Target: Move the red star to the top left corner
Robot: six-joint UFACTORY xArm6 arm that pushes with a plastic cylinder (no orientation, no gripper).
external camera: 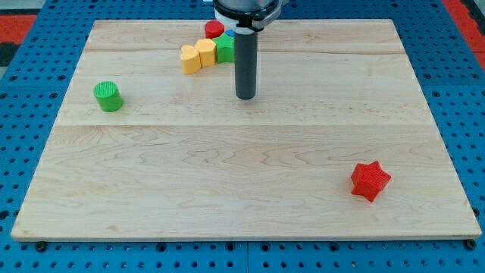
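The red star (370, 180) lies near the view's bottom right corner of the wooden board (242, 174). My tip (245, 97) stands on the board in the upper middle, far up and to the left of the red star. It is just below and right of a cluster of blocks at the view's top. The board's top left corner (98, 26) holds no block.
The cluster holds a red cylinder (214, 29), a green block (225, 49), and two yellow blocks (205, 52) (189, 59); a sliver of blue shows behind my rod. A green cylinder (108, 96) stands at the view's left.
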